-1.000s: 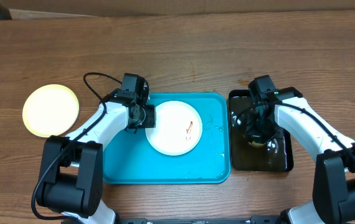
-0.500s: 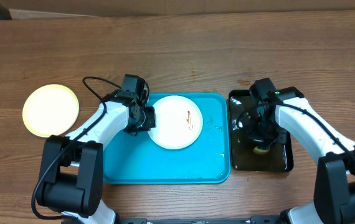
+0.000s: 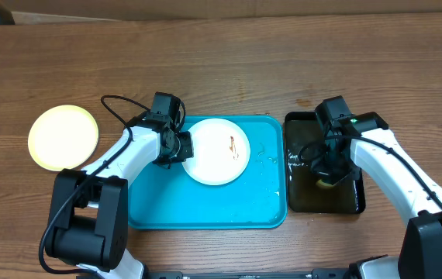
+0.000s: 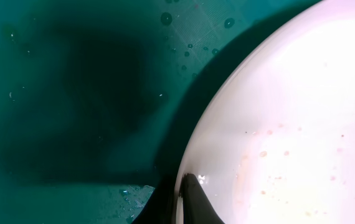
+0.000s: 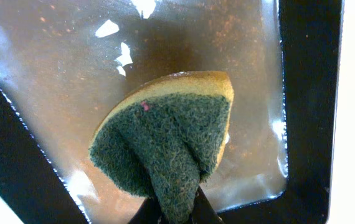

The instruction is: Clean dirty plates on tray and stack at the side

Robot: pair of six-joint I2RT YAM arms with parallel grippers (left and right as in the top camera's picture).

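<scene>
A white plate (image 3: 217, 151) with a brown smear lies on the turquoise tray (image 3: 205, 205). My left gripper (image 3: 181, 147) is shut on its left rim. In the left wrist view the fingertips (image 4: 193, 193) pinch the rim of the white plate (image 4: 289, 124), which casts a dark shadow on the wet tray (image 4: 53, 74). A pale yellow plate (image 3: 63, 137) rests on the table at the left. My right gripper (image 3: 328, 174) is shut on a green and yellow sponge (image 5: 171, 130), held over the black tray (image 3: 357, 203).
The black tray (image 5: 308, 93) holds brownish water (image 5: 53, 68) and stands right beside the turquoise tray. Water drops lie on the turquoise tray near its right rim (image 3: 264, 159). A cardboard box edge (image 3: 205, 6) runs along the table's far side.
The left gripper has closed on the white plate's rim, and the plate has shifted toward the far side of the tray. The right gripper with the sponge has drifted slightly right.
</scene>
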